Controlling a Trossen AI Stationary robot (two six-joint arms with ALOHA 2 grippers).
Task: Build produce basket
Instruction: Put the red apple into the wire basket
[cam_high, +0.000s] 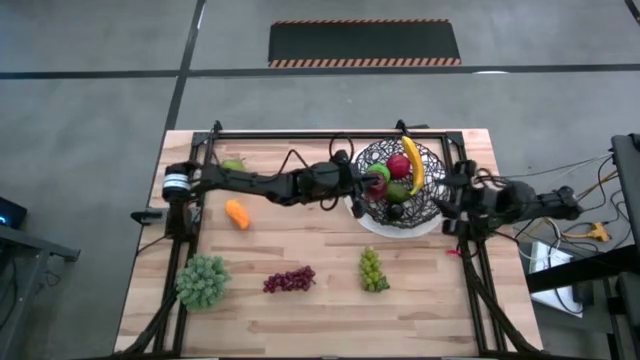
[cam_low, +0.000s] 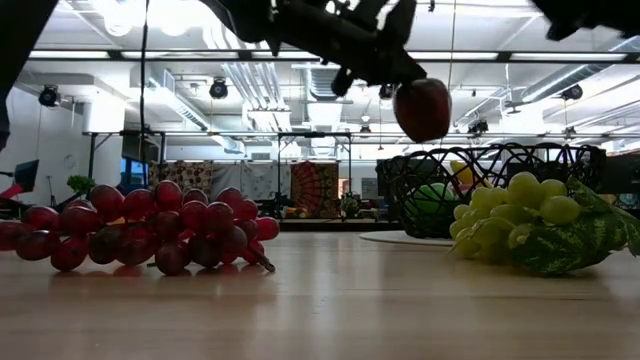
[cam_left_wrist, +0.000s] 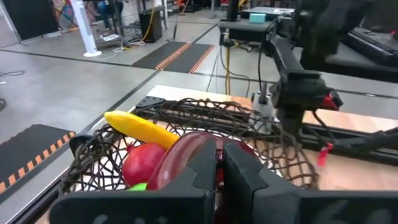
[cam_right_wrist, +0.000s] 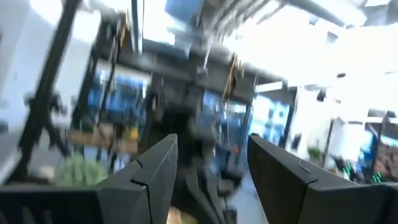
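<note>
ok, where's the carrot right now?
High view: the carrot lies on the table's left side, beside the left arm, well left of the basket, up from the leafy bunch.

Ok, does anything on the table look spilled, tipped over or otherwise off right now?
Nothing stands out. The basket sits upright holding a banana and other fruit; the left gripper holds a dark red fruit above it. Purple grapes and green grapes lie intact.

The left gripper (cam_left_wrist: 219, 168) hides part of the dark red fruit (cam_left_wrist: 186, 158) it holds. The right wrist view is blurry. In the low view, the green grapes (cam_low: 510, 215) cover part of the basket (cam_low: 440, 185)
</note>
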